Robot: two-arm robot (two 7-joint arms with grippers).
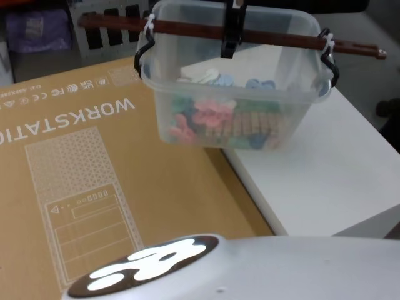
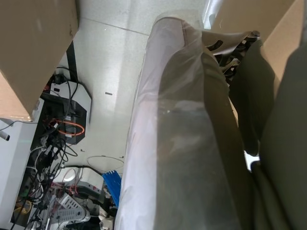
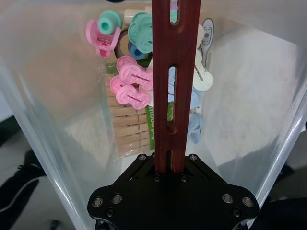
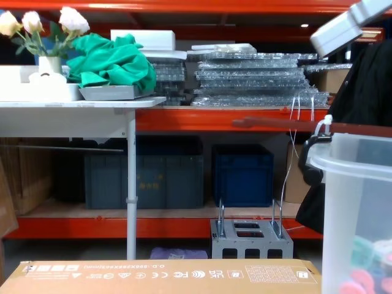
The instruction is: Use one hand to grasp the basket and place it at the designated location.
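Observation:
The basket point(image 1: 231, 94), a clear plastic tub, hangs in the air over the seam between a cardboard box and a white table. Inside lie wooden clothespins point(image 3: 129, 129) and pastel plastic clips point(image 3: 129, 86). Its reddish-brown bar handle point(image 1: 187, 27) rests on black hooks with white zip ties. My right gripper point(image 1: 232, 34) is shut on the middle of that bar. From the right wrist, the bar point(image 3: 170, 86) runs out from the black gripper point(image 3: 169, 163). The chest view shows the basket point(image 4: 358, 208) at the right edge, with its handle point(image 4: 275, 124) above it.
A large cardboard box printed WORKSTATION point(image 1: 94, 175) lies at the left, and a white table point(image 1: 325, 181) at the right. Ahead are orange shelves with dark blue crates point(image 4: 242, 165) and a white table with flowers point(image 4: 73, 110). The left wrist view looks down at plastic wrap and floor cables.

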